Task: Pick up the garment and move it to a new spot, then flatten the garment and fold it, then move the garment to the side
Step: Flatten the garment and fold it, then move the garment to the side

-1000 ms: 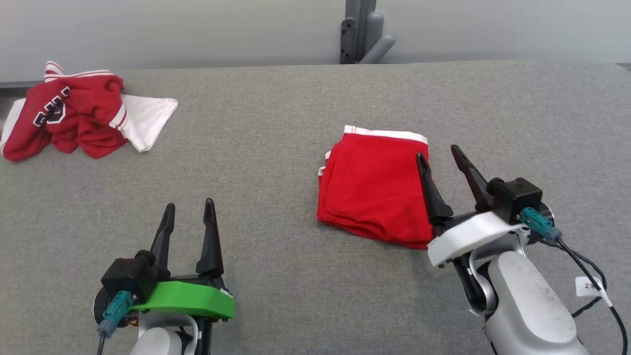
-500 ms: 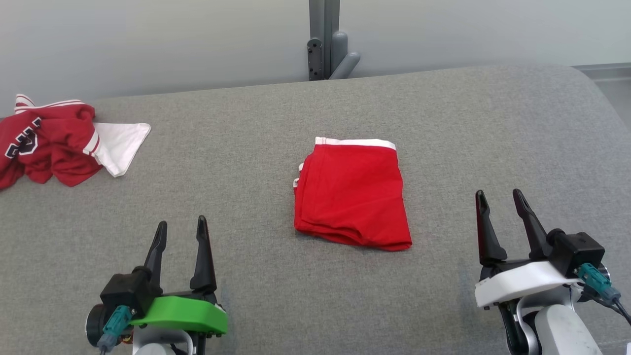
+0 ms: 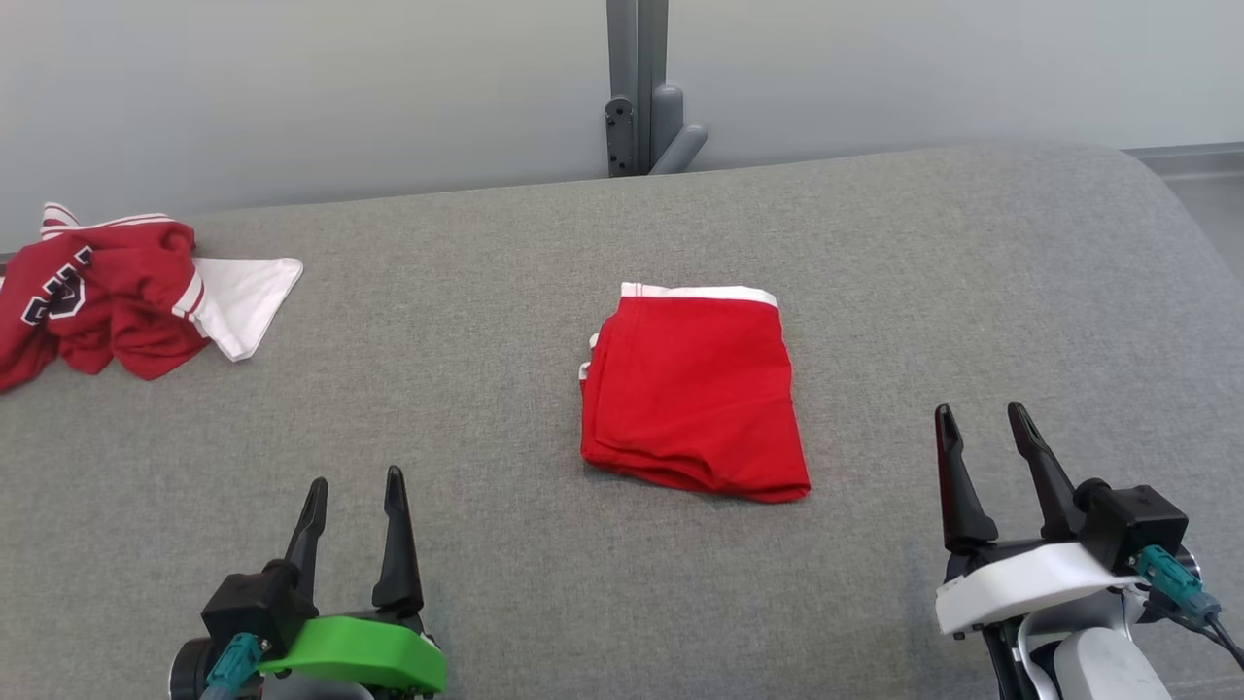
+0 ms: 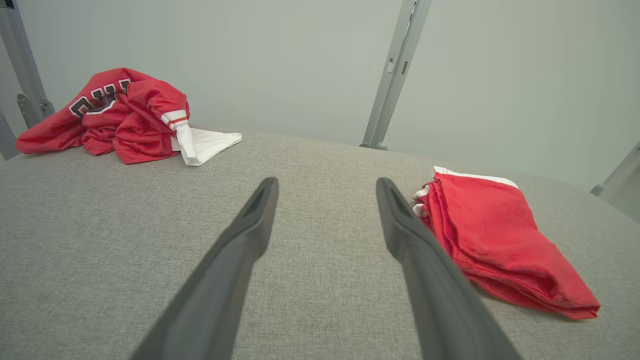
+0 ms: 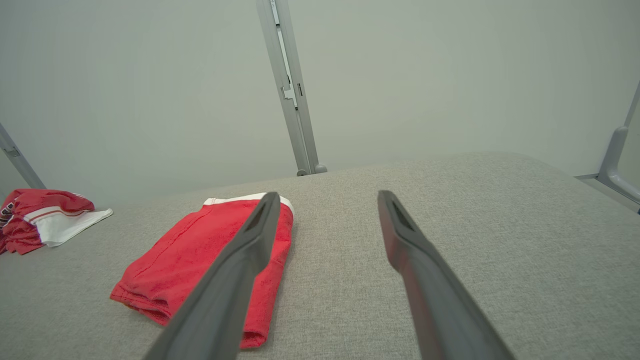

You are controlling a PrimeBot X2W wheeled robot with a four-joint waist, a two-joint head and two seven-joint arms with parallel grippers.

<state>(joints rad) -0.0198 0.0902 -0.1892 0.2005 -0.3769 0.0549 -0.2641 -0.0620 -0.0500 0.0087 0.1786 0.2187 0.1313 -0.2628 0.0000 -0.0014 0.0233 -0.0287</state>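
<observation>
- Left gripper (image 3: 355, 481): near edge, lower left, over bare grey cloth-covered table (image 3: 466, 544); released, fingers apart, nothing between.
- Right gripper (image 3: 980, 413): near edge, lower right; likewise released and empty, clear of all fabric.
- Folded red garment (image 3: 692, 389): mid-table, farther out than both grippers and between them, nearer the right one; flat compact rectangle, white band along far edge, stacked layers showing at left edge.
- Crumpled red jersey (image 3: 97, 301): far left corner, white cloth (image 3: 243, 297) partly under its right side; well apart from folded piece.
- Grey post (image 3: 637, 87): behind far table edge, against pale wall.
</observation>
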